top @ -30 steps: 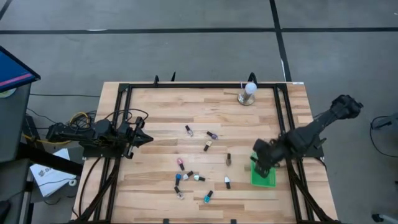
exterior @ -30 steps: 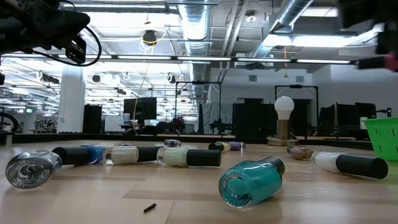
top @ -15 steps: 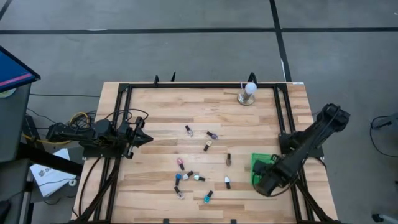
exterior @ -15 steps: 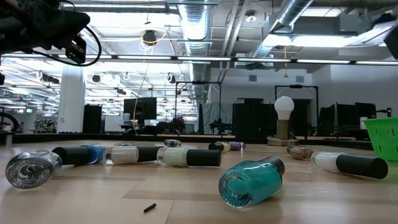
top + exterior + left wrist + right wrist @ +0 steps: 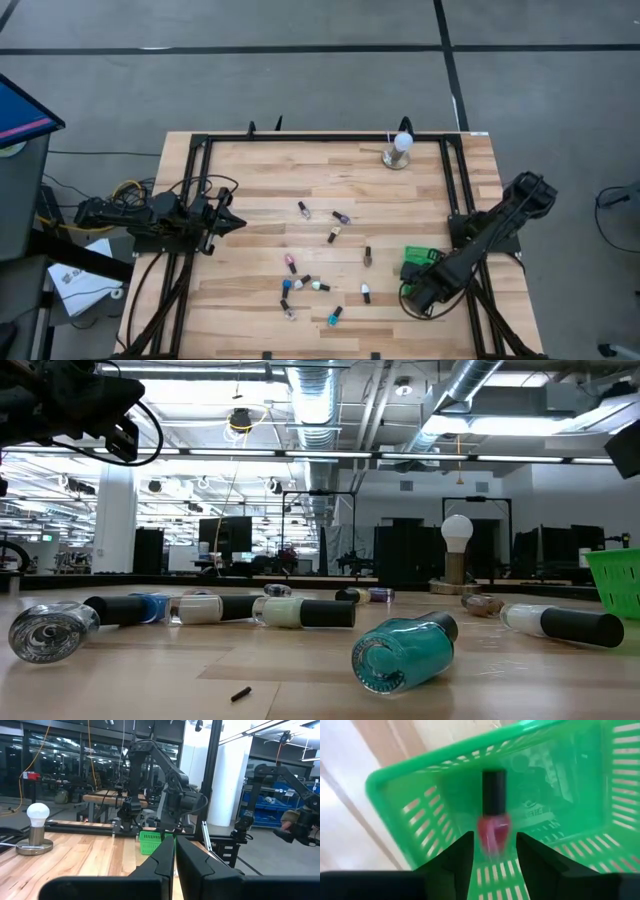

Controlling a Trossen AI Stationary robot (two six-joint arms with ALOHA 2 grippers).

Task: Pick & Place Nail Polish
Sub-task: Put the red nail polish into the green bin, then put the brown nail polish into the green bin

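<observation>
Nail polish [image 5: 494, 815], red-bodied, dropped between the right gripper's [image 5: 492, 851] parted fingers toward the green basket [image 5: 410, 795], evidently just released.

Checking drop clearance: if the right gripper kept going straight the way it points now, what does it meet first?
Likely the red nail polish bottle just ahead of the right gripper, its fingers apart; behind it, the green basket. Depth is unclear.

A large open robotics lab: exposed silver ducts [image 5: 320, 400] and strip lights are running overhead, more robot arms [image 5: 160, 775] are standing on framed workbenches, and monitors [image 5: 225, 535] are lining the background.
</observation>
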